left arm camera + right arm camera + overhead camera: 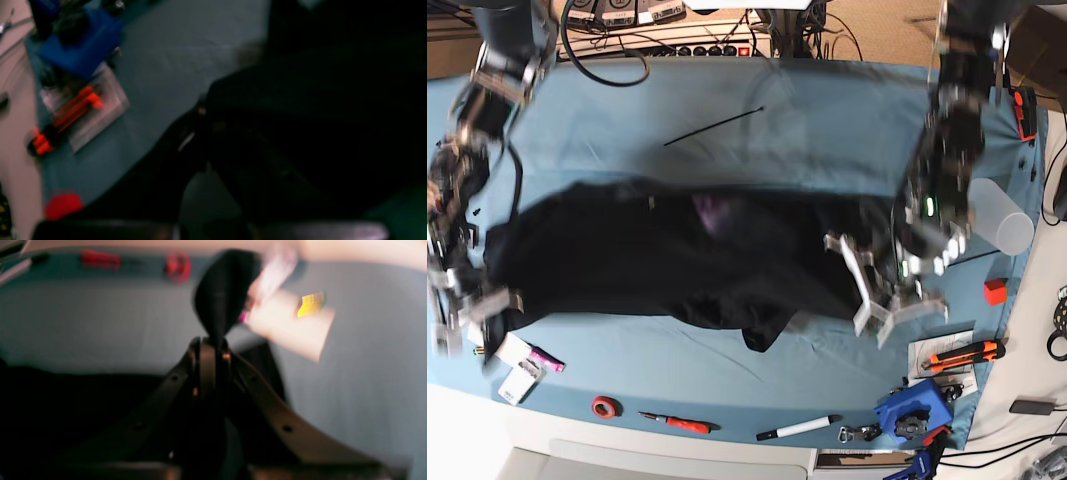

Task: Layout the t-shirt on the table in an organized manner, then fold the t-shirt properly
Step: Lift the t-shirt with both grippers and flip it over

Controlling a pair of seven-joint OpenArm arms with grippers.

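Stretching the large black fabric t-shirt (667, 260) across the wide light-blue-clothed table (827, 120) — left pincer (882, 290) and right pincer (213, 343) each clamped on its fabric.

Your robot's two arms are built of dark, near-black segments with pale grey or white brackets near the wrists. On the left arm (947, 150) you can see small lit green indicators low on the forearm, and black cables trailing alongside it. The right arm (472, 130) carries looping black cables along its upper links. The left gripper (200, 113) reads as dark, slim fingers with a small bright metallic glint; blur hides finer detail. The right gripper (213, 343) shows brownish-black curved finger struts that widen toward the camera, dotted with dark round screw holes and tiny orange specks.
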